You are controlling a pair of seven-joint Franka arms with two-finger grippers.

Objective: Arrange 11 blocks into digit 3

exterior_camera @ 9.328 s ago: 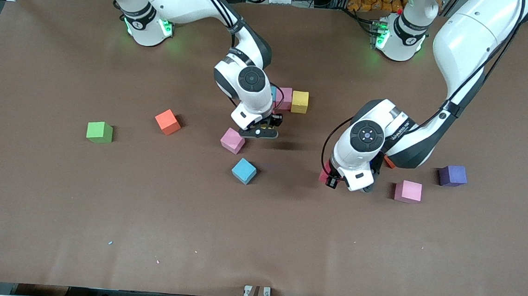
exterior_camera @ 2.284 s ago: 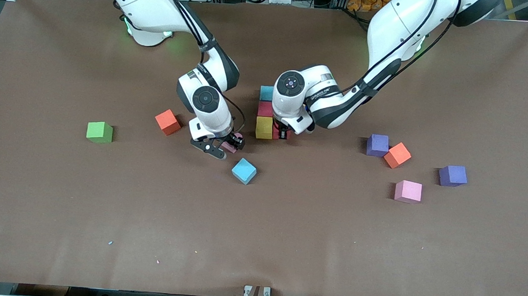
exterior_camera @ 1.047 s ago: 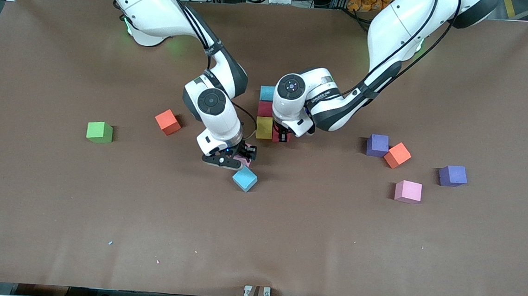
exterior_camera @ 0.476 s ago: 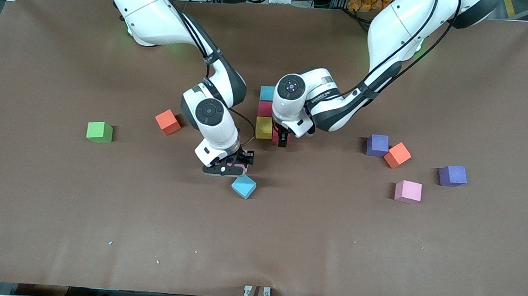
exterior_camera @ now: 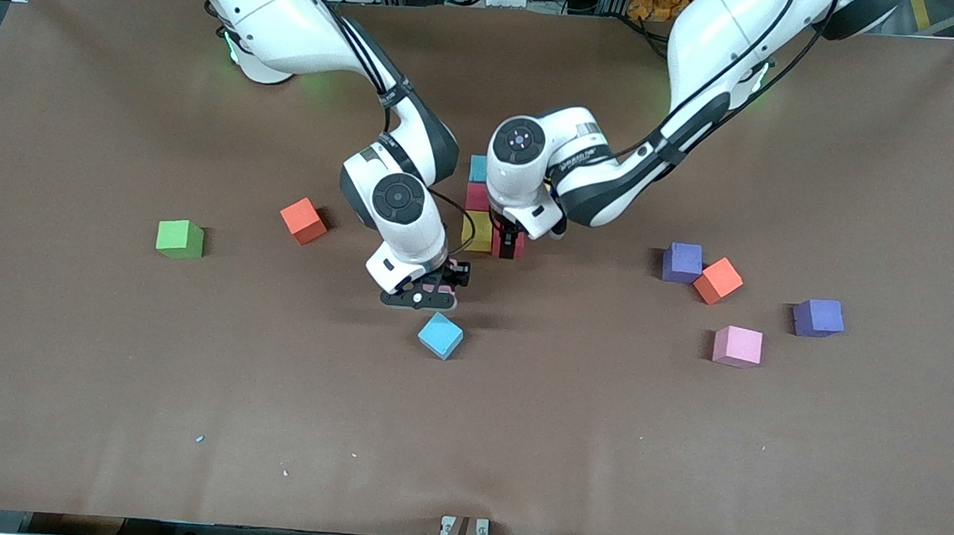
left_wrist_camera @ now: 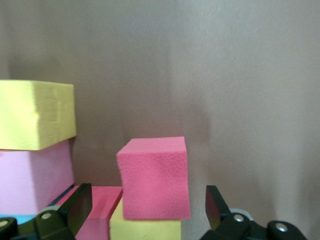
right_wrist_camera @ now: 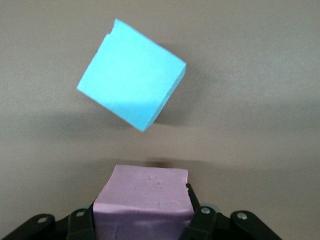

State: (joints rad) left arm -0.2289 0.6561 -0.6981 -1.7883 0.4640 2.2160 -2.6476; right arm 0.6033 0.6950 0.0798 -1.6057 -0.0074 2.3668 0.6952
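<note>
Front view showed the right gripper (exterior_camera: 429, 291) up over the table (exterior_camera: 100, 375), fingers clamped on a pink block (right_wrist_camera: 142, 202), just above a loose cyan block (exterior_camera: 440, 335). Left gripper (exterior_camera: 510, 246) had its fingers spread wide around a red block (left_wrist_camera: 154, 177), not pinching it, at the partly built digit 3 (exterior_camera: 476, 207) mid-table. Loose blocks lay scattered toward both ends.

Two purple blocks (exterior_camera: 683, 262) (exterior_camera: 818, 316), two orange blocks (exterior_camera: 304, 220) (exterior_camera: 718, 280), two cyan blocks (exterior_camera: 440, 335) (exterior_camera: 477, 167), one green cube (exterior_camera: 179, 238)
</note>
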